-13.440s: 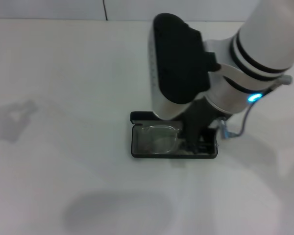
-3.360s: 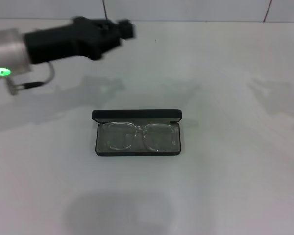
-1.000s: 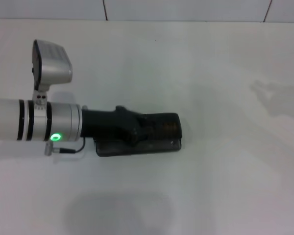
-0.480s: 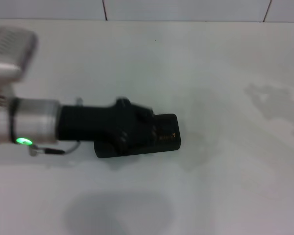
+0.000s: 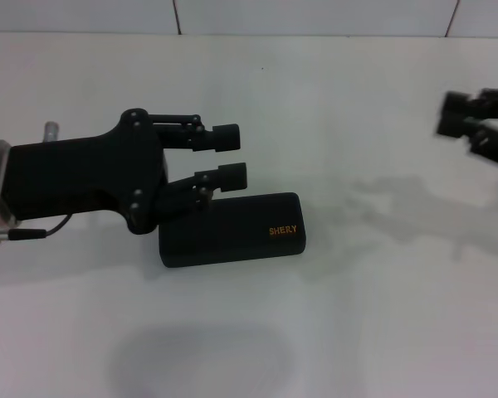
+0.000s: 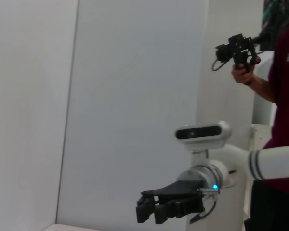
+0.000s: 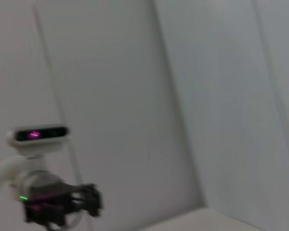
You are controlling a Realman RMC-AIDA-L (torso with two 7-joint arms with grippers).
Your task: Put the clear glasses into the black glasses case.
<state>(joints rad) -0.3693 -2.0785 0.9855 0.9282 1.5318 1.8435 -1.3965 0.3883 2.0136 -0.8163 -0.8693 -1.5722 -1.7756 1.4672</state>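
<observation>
While the black glasses case [image 5: 231,229] lies shut, long axis left-right, left gripper [image 5: 229,157] hovers well above it, fingers parted, empty; right gripper [image 5: 463,116] far right, fingers unclear.

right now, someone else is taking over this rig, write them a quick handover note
Left gripper: open, empty, raised well above and behind the left end of the black glasses case, not touching it as far as the head view shows.
Right gripper: at the far right edge of the table, well away from the case; finger state unclear.
Case: lid shut, flat on the table, "SHERY" lettering up.
Clear glasses: not visible anywhere now; they could be inside the shut case, but this cannot be confirmed.
Left to do: nothing obvious beyond pulling both arms clear.
</observation>
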